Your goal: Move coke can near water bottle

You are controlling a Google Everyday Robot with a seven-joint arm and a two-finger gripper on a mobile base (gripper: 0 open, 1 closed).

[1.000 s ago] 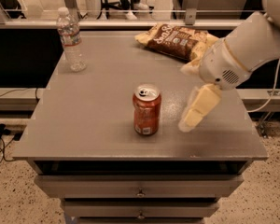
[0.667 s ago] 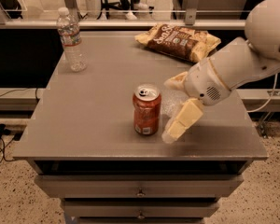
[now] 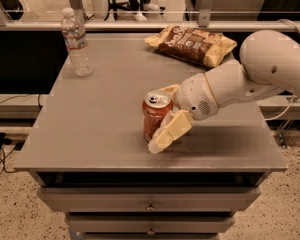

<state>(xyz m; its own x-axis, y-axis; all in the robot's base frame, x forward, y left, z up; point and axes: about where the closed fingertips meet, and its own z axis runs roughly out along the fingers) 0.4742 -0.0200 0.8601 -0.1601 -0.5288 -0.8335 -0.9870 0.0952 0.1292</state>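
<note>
The coke can (image 3: 154, 115), red-orange with a silver top, stands upright near the middle front of the grey table (image 3: 100, 124). My gripper (image 3: 160, 118) reaches in from the right at can height. It is open, with one pale finger (image 3: 169, 131) in front of the can and the other just behind it, so the can sits between them. The water bottle (image 3: 76, 41), clear with a white cap and label band, stands upright at the table's back left corner, far from the can.
A brown chip bag (image 3: 192, 44) lies at the back right of the table. My white arm (image 3: 250, 76) crosses the right side. A rail runs behind the table, and drawers (image 3: 150, 204) sit below its front edge.
My gripper has moved left from the can's right side, and its fingers now straddle the can. The can and the bottle have stayed in place.
</note>
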